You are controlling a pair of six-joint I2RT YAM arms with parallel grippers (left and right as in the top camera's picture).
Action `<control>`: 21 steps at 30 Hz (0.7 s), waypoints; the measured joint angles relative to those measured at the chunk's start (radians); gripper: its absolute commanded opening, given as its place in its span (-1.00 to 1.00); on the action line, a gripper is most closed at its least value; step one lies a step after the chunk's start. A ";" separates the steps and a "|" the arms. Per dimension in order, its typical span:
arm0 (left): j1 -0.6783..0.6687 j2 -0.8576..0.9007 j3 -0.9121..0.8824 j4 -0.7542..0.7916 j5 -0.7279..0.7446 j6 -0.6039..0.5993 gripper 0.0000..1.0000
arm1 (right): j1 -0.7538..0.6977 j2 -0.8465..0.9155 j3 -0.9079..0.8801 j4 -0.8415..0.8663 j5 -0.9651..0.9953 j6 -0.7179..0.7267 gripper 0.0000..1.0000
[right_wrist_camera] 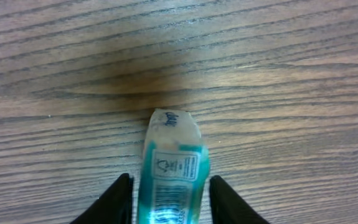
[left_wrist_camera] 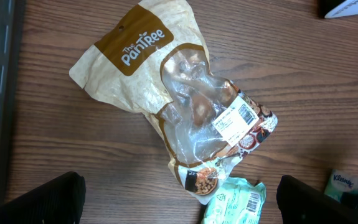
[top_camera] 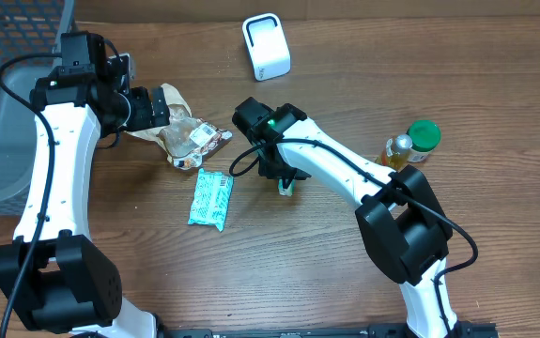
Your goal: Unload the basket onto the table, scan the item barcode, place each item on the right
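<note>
On the table: a brown wood table (top_camera: 495, 56) has all the things lying or standing on it.
Basket: a grey basket (top_camera: 7, 103) sits at the far left edge.
Left arm: the white left arm (top_camera: 58, 178) reaches from the near left up to the far left, just beside the basket.
Right arm: the white and black right arm (top_camera: 340, 169) reaches from the near right to the middle.
Snack bag: a tan and see-through snack bag (top_camera: 180, 131) lies flat, left of the middle. It has a white barcode sticker on it.
Tissue pack: a teal tissue pack (top_camera: 211, 199) lies flat, nearer than the snack bag.
Scanner: the white scanner (top_camera: 267, 45) stands on the far side, well apart from both arms.
Bottle: a bottle (top_camera: 408, 147) with a green cap is on the right.
Left pincer: the left pincer (top_camera: 154, 105) hangs over the snack bag. Its fingers (left_wrist_camera: 48, 199) are spread wide and hold nothing.
Small packet: the teal and white small packet (right_wrist_camera: 172, 149) stands up in the middle of the table, right of the tissue pack.
Right pincer: the right pincer (right_wrist_camera: 171, 180) points down with one finger on each side of the small packet, very close. I cannot tell if it squeezes it.
</note>
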 measured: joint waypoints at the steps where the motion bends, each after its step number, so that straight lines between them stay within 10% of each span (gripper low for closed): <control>1: 0.000 0.000 0.000 0.000 0.000 0.000 0.99 | 0.000 0.000 0.000 0.001 0.000 0.003 0.07; 14: 0.000 0.000 0.000 0.000 0.000 0.000 0.99 | 0.000 0.000 -0.029 0.061 0.000 -0.002 0.22; 21: 0.000 0.000 0.000 0.000 0.000 0.000 0.99 | 0.000 0.000 -0.084 0.091 0.000 0.000 -0.56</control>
